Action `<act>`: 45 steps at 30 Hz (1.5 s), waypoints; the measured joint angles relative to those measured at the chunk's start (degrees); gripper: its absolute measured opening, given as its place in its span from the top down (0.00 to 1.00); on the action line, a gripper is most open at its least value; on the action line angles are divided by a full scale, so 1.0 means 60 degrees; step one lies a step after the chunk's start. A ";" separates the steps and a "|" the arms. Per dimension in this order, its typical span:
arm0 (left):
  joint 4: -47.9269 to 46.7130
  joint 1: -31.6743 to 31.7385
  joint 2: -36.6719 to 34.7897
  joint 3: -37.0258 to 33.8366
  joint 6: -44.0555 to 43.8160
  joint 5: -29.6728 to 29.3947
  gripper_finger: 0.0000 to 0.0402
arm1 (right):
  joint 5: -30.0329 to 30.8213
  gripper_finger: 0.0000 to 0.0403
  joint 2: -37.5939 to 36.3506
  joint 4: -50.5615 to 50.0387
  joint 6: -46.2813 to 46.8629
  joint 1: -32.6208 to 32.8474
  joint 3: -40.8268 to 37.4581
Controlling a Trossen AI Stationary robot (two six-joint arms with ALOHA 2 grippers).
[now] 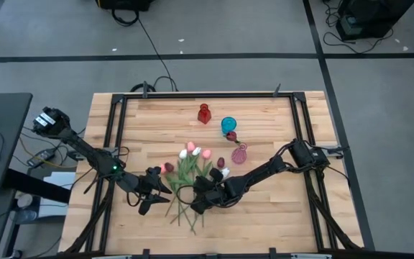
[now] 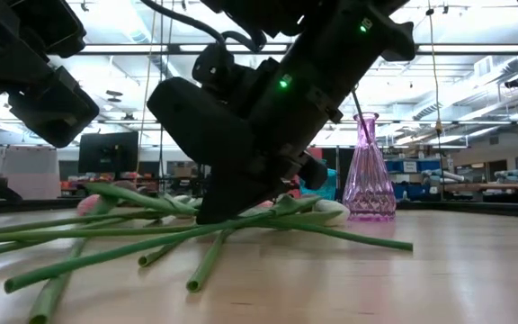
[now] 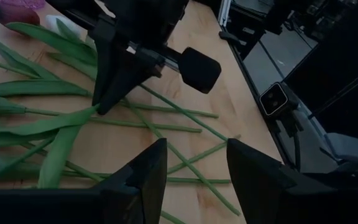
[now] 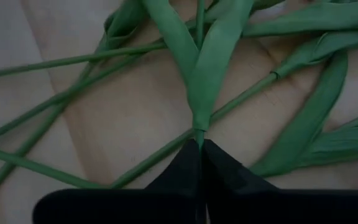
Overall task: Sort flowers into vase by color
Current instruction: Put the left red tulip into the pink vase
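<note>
Right gripper (image 4: 199, 146) fingers pinched on a flower stem (image 4: 166, 149) mid-table — left gripper (image 3: 194, 165) fingers wide beside.

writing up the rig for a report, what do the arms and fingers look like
Both arms are matte black and jointed, with black cables running along them. A small green light glows on the left arm and on the right arm. The left gripper has broad, wedge-shaped black fingers; the right gripper has fingers that taper to narrow tips.

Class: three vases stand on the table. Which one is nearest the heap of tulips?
The pink vase, beside the tulips' heads; the blue vase and red vase stand farther back.
</note>
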 joint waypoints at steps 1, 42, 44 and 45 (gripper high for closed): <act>0.0002 0.0000 0.0000 0.0000 -0.0002 0.0027 0.57 | 0.0007 0.94 0.0000 0.0015 0.0108 0.0000 0.0003; 0.0578 0.0052 0.0004 0.0000 0.0226 -0.0319 0.57 | 0.3057 0.96 -0.2091 0.0921 -0.1879 0.0388 0.0018; 0.0681 0.0065 0.0004 0.0000 0.0306 -0.0612 0.57 | 0.3274 0.96 -0.2165 0.1343 -0.2255 0.0490 0.0018; 0.0767 0.0089 0.0004 0.0000 0.0429 -0.0767 0.57 | 0.3392 0.96 -0.2192 0.1587 -0.2493 0.0533 0.0018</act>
